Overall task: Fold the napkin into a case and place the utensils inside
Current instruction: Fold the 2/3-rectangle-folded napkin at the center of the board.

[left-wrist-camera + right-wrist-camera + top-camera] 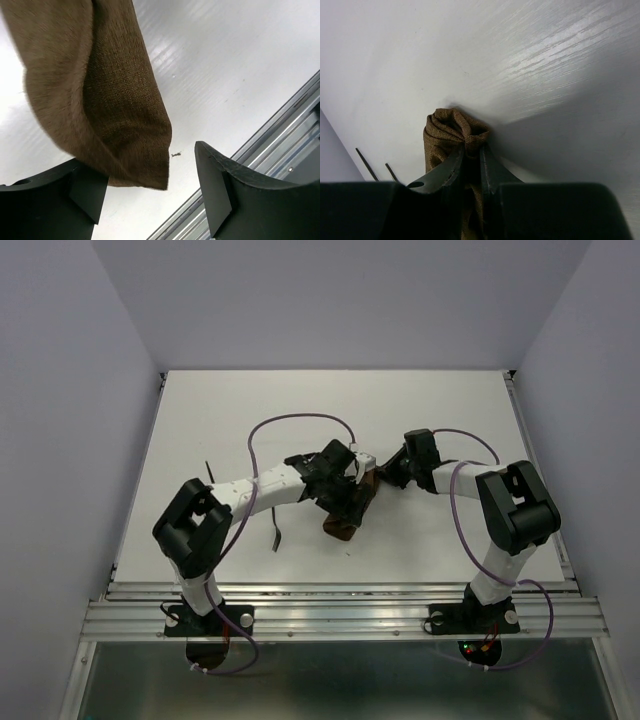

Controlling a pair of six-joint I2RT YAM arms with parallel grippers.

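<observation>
Two robot arms meet over the middle of a white table (450, 420). The right gripper (472, 161) is closed narrow on the napkin (451, 131), a dark brown cloth. The cloth is bunched into creases just ahead of the fingertips, with more of it pinched between the jaws.

The left gripper (150, 195) stands wide with nothing clamped. A folded corner of the same cloth hangs from above into the gap and lies against one finger (55, 200) (the one on the left of the wrist view). The other finger (240, 200) is apart from the cloth.

From above, the napkin is a crumpled dark mass under and just ahead of the left gripper, reaching toward the right gripper beside it.

The two thin dark utensils (277, 533) lie bare on the table, well away from both grippers on the left gripper's outer side. One lies on each side of the left arm (270, 483). A metal rail (280, 130) runs along the table edge beyond the left gripper's fingers.
</observation>
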